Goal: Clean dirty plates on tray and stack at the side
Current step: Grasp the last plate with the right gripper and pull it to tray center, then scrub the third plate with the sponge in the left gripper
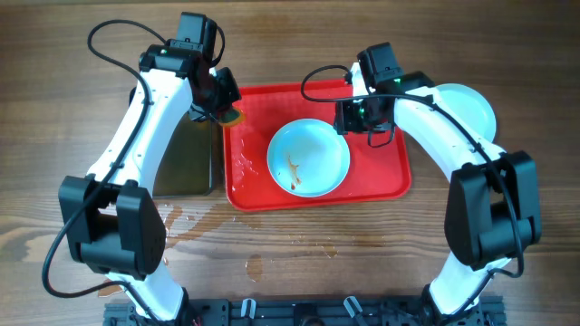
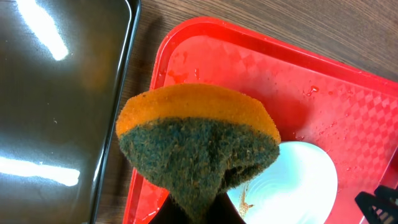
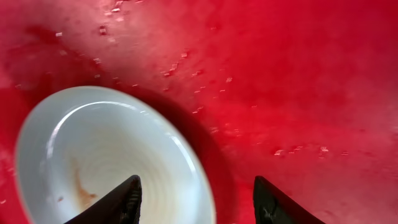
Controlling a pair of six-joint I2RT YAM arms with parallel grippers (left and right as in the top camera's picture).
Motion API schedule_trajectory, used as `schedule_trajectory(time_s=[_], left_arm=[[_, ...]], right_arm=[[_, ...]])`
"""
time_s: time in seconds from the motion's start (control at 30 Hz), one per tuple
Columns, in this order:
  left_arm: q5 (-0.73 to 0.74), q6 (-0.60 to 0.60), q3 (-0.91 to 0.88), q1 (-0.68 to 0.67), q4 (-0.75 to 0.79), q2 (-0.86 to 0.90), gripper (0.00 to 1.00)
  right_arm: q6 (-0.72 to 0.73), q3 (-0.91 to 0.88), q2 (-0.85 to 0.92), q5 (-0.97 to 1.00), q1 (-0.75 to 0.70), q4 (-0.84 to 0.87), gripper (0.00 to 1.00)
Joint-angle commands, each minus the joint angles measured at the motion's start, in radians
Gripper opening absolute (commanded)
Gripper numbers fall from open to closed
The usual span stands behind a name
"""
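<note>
Holding: left gripper pinches sponge above tray edge.
Hovering: right gripper, fingers apart, smeared plate just beneath, on tray.
Done: side plate beyond right gripper, apparently clean.
Left: scrub smear, stack it.

— What colour is the tray?
— Red, with a faint diamond pattern. The plate is pale blue, a brown smear left of its centre.
— And the sponge?
— Orange, with a dark green face.
</note>
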Motion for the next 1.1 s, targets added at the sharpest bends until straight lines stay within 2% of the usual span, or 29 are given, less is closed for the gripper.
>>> schedule_trajectory(time_s=[0.0,0.1,0.2,0.37,0.43,0.53,0.57,0.67,0.8,0.83,0.9,0.97,1.07], left_arm=[[-0.009,0.016,0.005,0.003,0.003,0.002,0.04],[-0.009,0.016,0.005,0.003,0.003,0.002,0.04],[-0.009,0.016,0.005,0.003,0.008,0.005,0.04],[-0.009,0.016,0.005,0.003,0.022,0.011,0.04],[-0.009,0.016,0.005,0.003,0.022,0.011,0.04],[-0.008,0.016,0.005,0.003,0.021,0.011,0.04],[-0.008,0.016,0.005,0.003,0.020,0.011,0.04],[-0.005,0.016,0.005,0.002,0.020,0.011,0.04],[-0.005,0.016,0.005,-0.010,0.021,0.011,0.04],[-0.005,0.016,0.005,-0.011,0.020,0.011,0.04],[-0.005,0.018,-0.001,-0.018,0.011,0.011,0.04],[-0.005,0.088,-0.048,-0.042,0.042,0.012,0.04],[-0.003,0.256,-0.173,-0.082,0.132,0.028,0.04]], right_arm=[[0.048,-0.018,0.013,-0.070,0.006,0.011,0.56],[0.087,-0.114,0.013,-0.074,0.006,0.079,0.56],[0.159,-0.130,0.013,-0.071,0.007,0.099,0.53],[0.340,-0.171,0.042,-0.071,0.066,0.137,0.29],[0.385,-0.171,0.043,-0.065,0.102,0.143,0.26],[0.536,-0.171,0.046,0.022,0.157,0.150,0.07],[0.557,-0.171,0.048,0.025,0.167,0.156,0.05],[0.616,-0.171,0.078,0.013,0.188,0.176,0.05],[0.562,-0.171,0.101,-0.030,0.188,0.213,0.16],[0.562,-0.171,0.101,-0.030,0.188,0.216,0.04],[0.498,-0.171,0.101,-0.088,0.185,0.261,0.04],[0.481,-0.171,0.101,-0.100,0.172,0.278,0.04],[0.452,-0.171,0.102,-0.130,0.149,0.270,0.04]])
